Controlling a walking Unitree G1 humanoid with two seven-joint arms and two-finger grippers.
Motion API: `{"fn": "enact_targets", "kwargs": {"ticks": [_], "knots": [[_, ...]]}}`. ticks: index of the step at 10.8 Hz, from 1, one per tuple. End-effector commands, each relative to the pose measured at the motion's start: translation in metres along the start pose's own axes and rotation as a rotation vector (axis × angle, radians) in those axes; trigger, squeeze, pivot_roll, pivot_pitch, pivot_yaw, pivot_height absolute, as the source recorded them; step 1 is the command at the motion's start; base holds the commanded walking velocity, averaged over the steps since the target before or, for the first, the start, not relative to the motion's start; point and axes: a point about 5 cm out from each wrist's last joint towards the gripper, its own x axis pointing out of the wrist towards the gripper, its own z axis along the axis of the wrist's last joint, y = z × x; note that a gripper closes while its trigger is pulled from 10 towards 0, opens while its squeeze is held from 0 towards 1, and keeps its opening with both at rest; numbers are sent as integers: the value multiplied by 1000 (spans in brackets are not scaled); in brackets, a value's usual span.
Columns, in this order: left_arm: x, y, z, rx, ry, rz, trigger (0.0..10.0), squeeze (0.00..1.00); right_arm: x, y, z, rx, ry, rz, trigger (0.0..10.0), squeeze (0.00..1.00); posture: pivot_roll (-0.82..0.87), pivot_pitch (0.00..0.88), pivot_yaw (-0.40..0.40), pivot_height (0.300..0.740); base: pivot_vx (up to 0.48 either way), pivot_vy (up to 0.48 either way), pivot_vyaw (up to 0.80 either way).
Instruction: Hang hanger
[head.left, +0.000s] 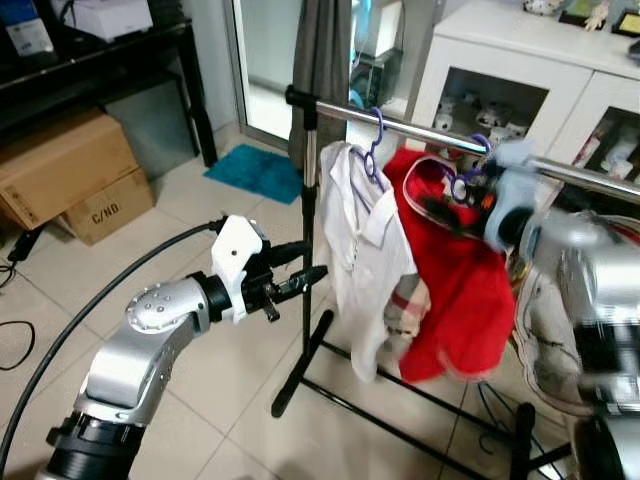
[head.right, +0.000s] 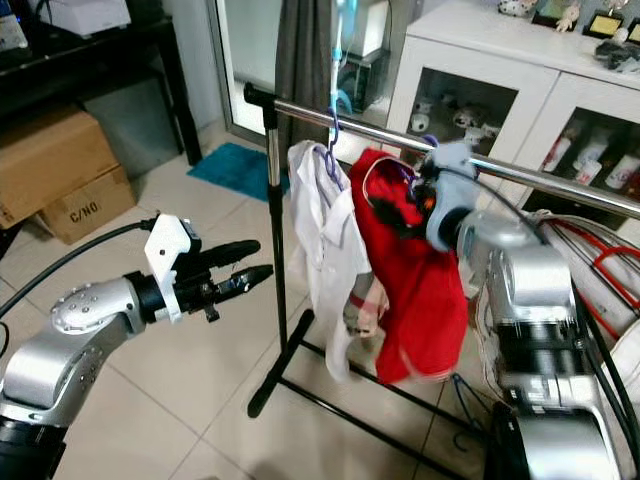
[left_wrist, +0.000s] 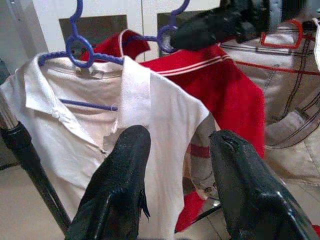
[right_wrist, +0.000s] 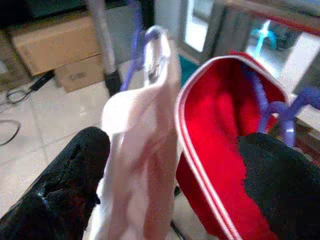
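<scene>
Right gripper: we see our right gripper (head.right: 425, 200) raised at the rail, at about 2 o'clock in the head views; its black fingers (right_wrist: 70, 185) stand spread, one on each side of the red shirt's collar. We cannot tell whether they press the purple hanger's neck or only sit beside it.
Purple hanger: the purple hanger (left_wrist: 167, 37) carrying the red shirt sits up at the rail, its ring just beside the tip of our right gripper; whether its hook rests over the rail we cannot tell.
Red shirt: the red shirt (head.left: 455, 290) droops from that hanger, touching the white shirt on its 9 o'clock side.
White shirt: the white shirt (head.left: 365, 255) hangs on a second purple hanger (head.left: 374, 150) whose hook is over the rail.
Rail: the chrome rail (head.left: 420, 132) runs from 11 o'clock toward 3 o'clock, borne by a black upright post (head.left: 308, 250) on a black floor frame.
Left gripper: our left gripper (head.left: 300, 270) hovers at 9 o'clock of the post, fingers apart with nothing between them, pointing at the white shirt and well short of it.
Beige garment: a beige garment (left_wrist: 295, 115) with red-trimmed collar hangs past the red shirt.
Cabinet: a white cabinet (head.right: 560, 90) with glass doors stands behind the rail at 1 o'clock.
Boxes: cardboard boxes (head.left: 70, 175) sit on the tile floor at 10 o'clock, under a dark desk (head.left: 110, 60).
Mat: a teal mat (head.left: 255, 170) lies by the glass door at 11 o'clock.
</scene>
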Motion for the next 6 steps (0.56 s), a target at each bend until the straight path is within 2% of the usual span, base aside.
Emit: {"fn": "enact_targets", "kwargs": {"ticks": [1, 3, 6], "knots": [[2, -2, 2, 7, -6, -8, 10000, 0, -8, -3, 4, -14, -7, -7, 10000, 0, -151, 0, -19, 740, 0, 0, 0], [4, -3, 2, 9, -9, -12, 10000, 0, -18, -9, 2, -18, -7, -47, 10000, 0, -155, 0, -17, 740, 0, 0, 0], [4, -4, 2, 10, -7, -17, 10000, 0, -32, -15, 14, -42, -46, -50, 10000, 0, -155, 0, -15, 740, 0, 0, 0]]}}
